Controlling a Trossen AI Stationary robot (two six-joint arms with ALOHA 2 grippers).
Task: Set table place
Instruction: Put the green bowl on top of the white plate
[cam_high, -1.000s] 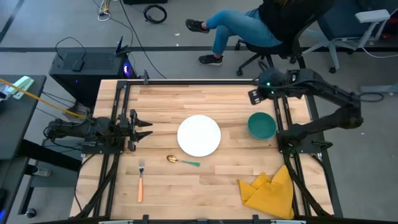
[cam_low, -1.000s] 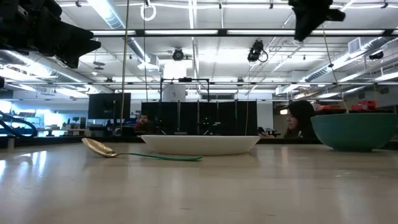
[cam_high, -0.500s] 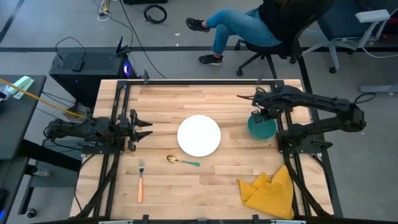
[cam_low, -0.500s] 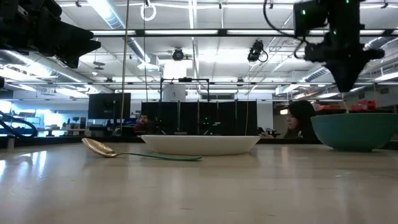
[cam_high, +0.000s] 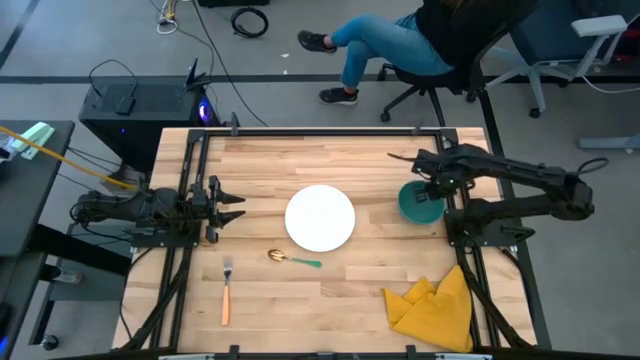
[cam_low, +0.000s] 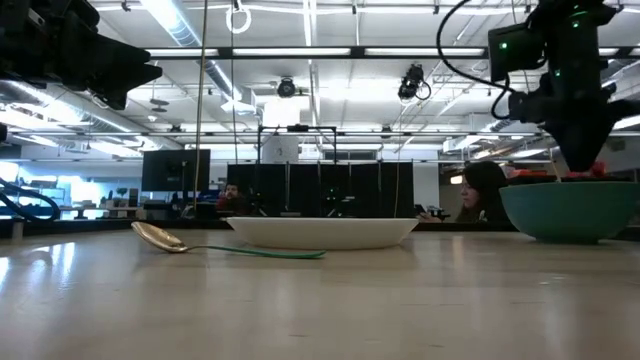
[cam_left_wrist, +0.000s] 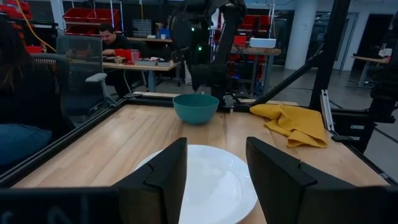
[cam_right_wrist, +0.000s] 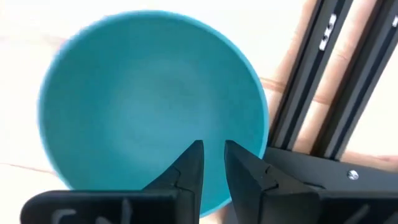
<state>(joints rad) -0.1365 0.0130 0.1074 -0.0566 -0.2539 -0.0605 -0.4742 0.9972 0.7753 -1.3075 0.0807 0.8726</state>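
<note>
Teal bowl sits under the right end effector, fingers slightly parted, grasping nothing; no legible writing.

From table height, the picture's right edge is cutting off the round teal bowl, and the orange-handled silver fork is not showing at all. The black right gripper is covering part of the bowl's rim from above. In the right wrist view the bowl is appearing blurred, its near rim lying hidden behind the dark fingers.
</note>
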